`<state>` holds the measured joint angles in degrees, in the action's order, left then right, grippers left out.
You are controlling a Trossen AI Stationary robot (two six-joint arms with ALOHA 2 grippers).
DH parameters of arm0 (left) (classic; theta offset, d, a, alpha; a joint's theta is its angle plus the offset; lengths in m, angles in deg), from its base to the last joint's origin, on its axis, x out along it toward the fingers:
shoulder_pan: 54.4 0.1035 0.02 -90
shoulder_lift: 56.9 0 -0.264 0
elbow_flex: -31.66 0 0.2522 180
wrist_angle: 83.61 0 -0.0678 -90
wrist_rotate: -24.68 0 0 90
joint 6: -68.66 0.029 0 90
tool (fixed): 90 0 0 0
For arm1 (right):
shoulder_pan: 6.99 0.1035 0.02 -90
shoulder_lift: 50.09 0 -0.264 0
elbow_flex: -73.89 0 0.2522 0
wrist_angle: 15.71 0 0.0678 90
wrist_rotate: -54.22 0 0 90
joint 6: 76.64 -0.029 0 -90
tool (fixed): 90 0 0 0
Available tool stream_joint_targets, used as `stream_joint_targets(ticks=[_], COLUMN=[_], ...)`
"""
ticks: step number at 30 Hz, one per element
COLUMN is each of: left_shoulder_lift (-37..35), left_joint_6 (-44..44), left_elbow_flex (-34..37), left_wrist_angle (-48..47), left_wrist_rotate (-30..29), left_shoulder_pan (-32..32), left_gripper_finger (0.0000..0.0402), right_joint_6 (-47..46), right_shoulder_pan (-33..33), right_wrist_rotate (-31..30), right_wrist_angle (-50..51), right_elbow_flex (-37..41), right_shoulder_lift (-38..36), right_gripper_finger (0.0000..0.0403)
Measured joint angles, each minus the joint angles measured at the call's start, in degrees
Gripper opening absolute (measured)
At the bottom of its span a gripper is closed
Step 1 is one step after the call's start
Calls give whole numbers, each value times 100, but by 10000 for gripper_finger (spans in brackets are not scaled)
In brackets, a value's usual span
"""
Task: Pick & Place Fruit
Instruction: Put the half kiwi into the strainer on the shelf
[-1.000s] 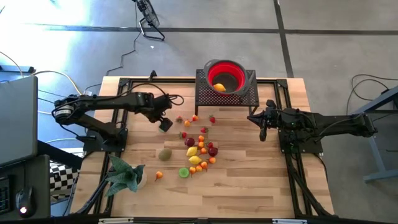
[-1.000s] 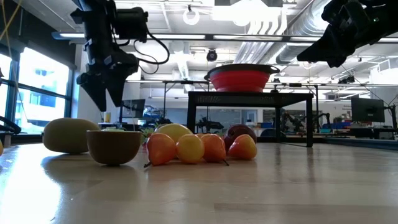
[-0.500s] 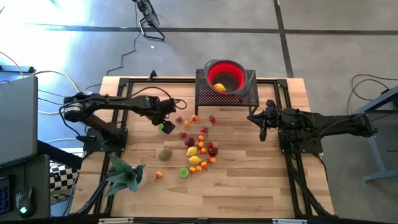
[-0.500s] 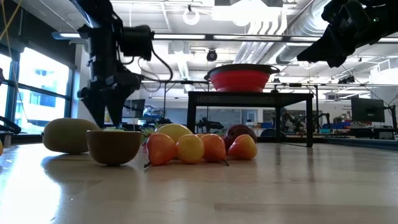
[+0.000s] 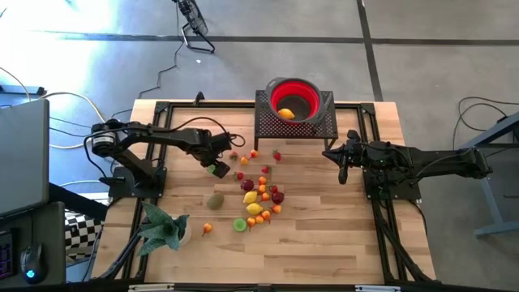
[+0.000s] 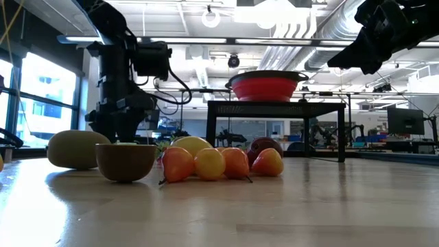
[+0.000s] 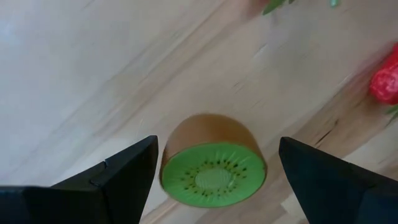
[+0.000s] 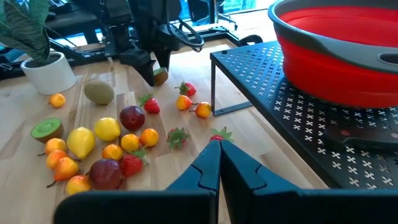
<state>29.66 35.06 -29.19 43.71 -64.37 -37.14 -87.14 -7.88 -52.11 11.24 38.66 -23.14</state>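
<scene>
Left gripper (image 7: 214, 168) spread wide, low over the table (image 5: 324, 243), fingers either side of a half kiwi (image 7: 213, 167) lying cut face showing, not gripped. Other fruit (image 5: 261, 195) clustered mid-table. Right gripper (image 8: 219, 163) pressed together, hovering beside the rack (image 5: 296, 126).

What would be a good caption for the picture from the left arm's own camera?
Open left gripper straddling a halved kiwi on the wooden table.
</scene>
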Motion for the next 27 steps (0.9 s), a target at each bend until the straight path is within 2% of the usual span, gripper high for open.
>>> stream_joint_targets(ticks=[16,27], left_shoulder_lift=[0,0], left_joint_6=[11,31], left_elbow_flex=[9,7], left_wrist_angle=[-43,7], left_wrist_rotate=[0,-3], left_shoulder_pan=[0,0], left_gripper_finger=[324,247], right_joint_6=[0,0], right_shoulder_pan=[1,1], right_wrist_rotate=[0,-1], right_wrist_angle=[-2,-2], right_elbow_flex=[0,0], right_shoulder_lift=[1,0], right_gripper_finger=[3,3])
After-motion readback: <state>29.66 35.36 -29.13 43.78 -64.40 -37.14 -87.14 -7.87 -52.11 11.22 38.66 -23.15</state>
